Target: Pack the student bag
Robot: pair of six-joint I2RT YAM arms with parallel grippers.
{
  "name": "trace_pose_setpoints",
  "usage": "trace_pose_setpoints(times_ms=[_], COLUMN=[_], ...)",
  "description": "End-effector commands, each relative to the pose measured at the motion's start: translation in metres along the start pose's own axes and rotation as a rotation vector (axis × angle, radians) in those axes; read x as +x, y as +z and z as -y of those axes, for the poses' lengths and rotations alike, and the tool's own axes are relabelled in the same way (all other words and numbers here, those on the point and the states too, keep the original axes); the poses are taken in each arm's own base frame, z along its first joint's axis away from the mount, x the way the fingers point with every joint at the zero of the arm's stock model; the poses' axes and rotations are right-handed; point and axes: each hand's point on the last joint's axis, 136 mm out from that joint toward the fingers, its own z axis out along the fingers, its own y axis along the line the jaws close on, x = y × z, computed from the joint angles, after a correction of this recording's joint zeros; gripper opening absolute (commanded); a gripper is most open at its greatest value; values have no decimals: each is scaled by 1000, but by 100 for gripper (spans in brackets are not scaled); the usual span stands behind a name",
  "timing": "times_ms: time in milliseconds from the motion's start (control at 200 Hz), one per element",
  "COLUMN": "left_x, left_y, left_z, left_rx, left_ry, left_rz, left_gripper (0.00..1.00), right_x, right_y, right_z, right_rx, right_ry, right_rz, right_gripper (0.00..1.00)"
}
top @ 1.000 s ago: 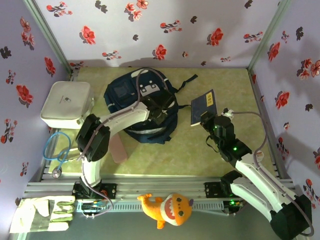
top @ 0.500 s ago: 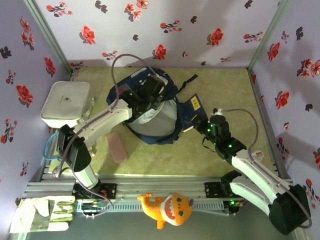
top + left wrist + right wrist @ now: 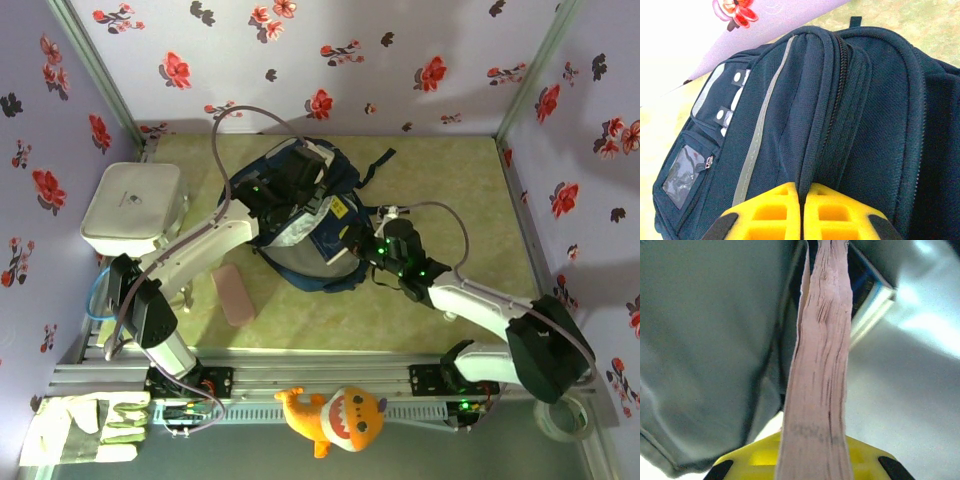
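Two clenched grippers: left gripper [image 3: 801,212] pinches a fold of the bag [image 3: 780,115], right gripper [image 3: 812,452] grasps a book [image 3: 820,350]. Slipping fabric could sag the mouth shut, jamming the book.

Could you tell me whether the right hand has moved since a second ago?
Yes: the right hand moved left, away from the right rail, to the student bag.
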Motion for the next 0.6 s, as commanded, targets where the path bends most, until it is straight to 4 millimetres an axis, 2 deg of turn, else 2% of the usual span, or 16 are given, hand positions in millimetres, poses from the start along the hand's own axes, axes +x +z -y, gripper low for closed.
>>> trace_pose_setpoints(times_ms=[0,185,275,340,475,595], left_x=[-76,-76,-76,-76,-76,-75], left_y=[-43,-40,-40,-40,-40,-42], left_z=[-6,-5,-7,-7,-10,-13], left_rx=[47,56,56,61,71,80], left_ry=[-146,-155,-168,-178,-196,-212], left_rz=[259,255,256,254,247,243], left_gripper=[0,0,0,0,0,0], right_x=[-24,-35,-39,-41,-45,-47], right_y=[2,24,39,53,85,118], right_z=[-57,-46,-29,-15,-5,12], right_rx=[-183,-104,-30,17,52,84], right_ry=[-5,28,36,58,91,140], right_rz=[69,102,121,129,131,141], right_gripper=[10,11,11,10,10,10])
